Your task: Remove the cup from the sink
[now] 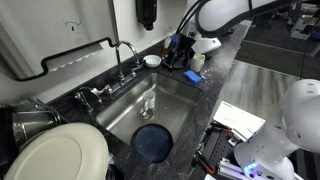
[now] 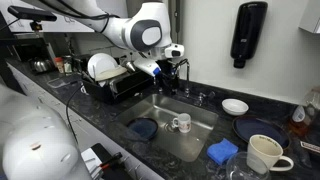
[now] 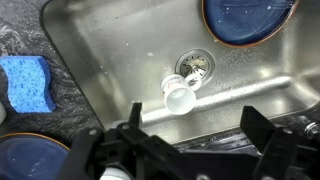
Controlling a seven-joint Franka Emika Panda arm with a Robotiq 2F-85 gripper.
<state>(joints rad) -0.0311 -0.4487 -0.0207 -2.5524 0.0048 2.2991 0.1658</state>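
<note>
A small white cup (image 3: 180, 96) stands on the floor of the steel sink (image 3: 110, 50), beside the drain (image 3: 195, 66). It shows in both exterior views (image 1: 148, 104) (image 2: 181, 123). My gripper (image 3: 195, 125) is open and empty, with its two dark fingers spread wide. It hangs above the sink's rear edge, higher than the cup and not touching it. It also shows in both exterior views, by the faucet (image 2: 168, 72) and above the counter (image 1: 180, 50).
A blue plate (image 2: 143, 128) lies in the sink. A blue sponge (image 2: 222, 151), a cream mug (image 2: 262, 153), another blue plate (image 2: 258, 130) and a white bowl (image 2: 236, 106) sit on the counter. A faucet (image 1: 125, 55) and a dish rack (image 2: 110, 80) stand nearby.
</note>
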